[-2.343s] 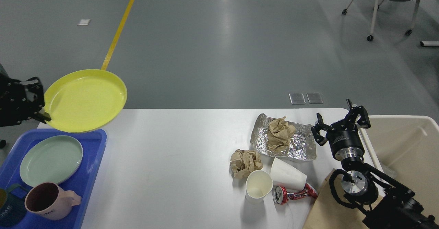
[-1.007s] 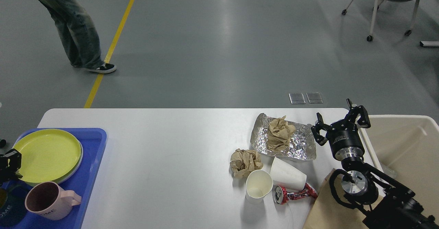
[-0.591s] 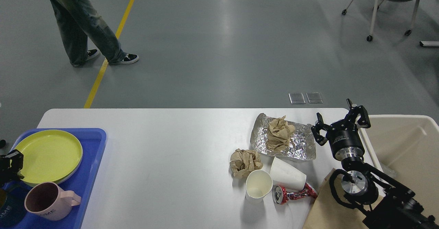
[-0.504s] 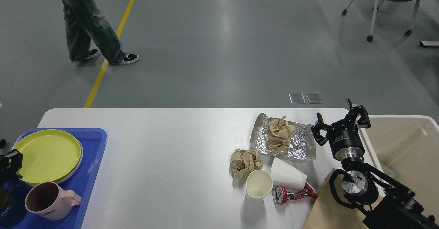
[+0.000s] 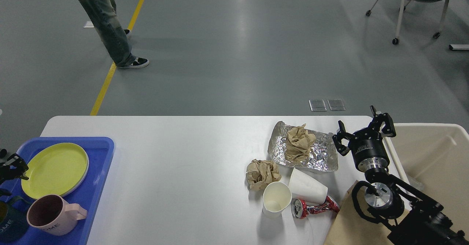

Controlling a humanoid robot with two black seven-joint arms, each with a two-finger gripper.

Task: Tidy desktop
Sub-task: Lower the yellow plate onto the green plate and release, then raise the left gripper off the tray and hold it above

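My right gripper (image 5: 364,133) hovers with its fingers spread and empty over the desktop (image 5: 183,164), just right of the foil (image 5: 304,153) (light, crushable, I judge; best pinched at its edge).

A yellow plate (image 5: 55,170) lies in the blue tray (image 5: 99,171) on the tabletop (image 5: 183,171), crumpled paper (image 5: 261,174) and cups (image 5: 275,198) lying far right.

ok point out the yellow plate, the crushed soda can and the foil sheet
yellow plate (image 5: 55,169), head view, centre of its flat face
crushed soda can (image 5: 313,207), head view, middle of its dented side
foil sheet (image 5: 323,157), head view, bare crinkled foil right of the paper wad
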